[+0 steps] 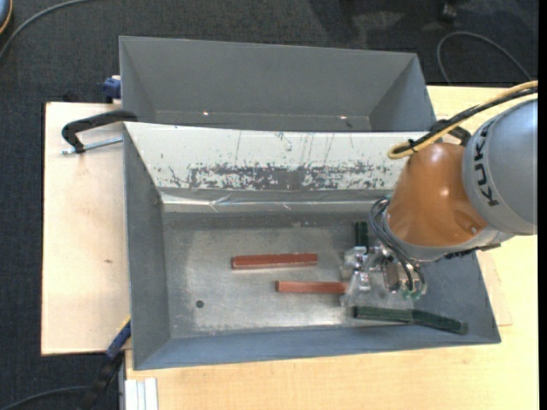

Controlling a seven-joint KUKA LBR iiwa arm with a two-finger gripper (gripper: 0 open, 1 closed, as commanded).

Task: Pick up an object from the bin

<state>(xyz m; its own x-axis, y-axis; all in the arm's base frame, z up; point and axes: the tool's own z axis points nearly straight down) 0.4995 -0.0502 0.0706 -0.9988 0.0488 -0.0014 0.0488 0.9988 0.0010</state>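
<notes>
My gripper (357, 272) is low in the right part of the bin, under the arm's orange cover. It hangs right at the right end of a short red-brown stick (309, 287) that lies flat on the bin floor. I cannot tell whether it touches that stick. A longer red-brown stick (273, 262) lies parallel to it, a little farther back and to the left. A dark green stick (408, 317) lies just in front of the gripper, along the bin's near wall at the right.
The arm comes in over the bin's right wall, and its orange cover hides the floor behind the gripper. Bare floor stretches across the bin's left half. The sloped walls stand close to the gripper at the right and front.
</notes>
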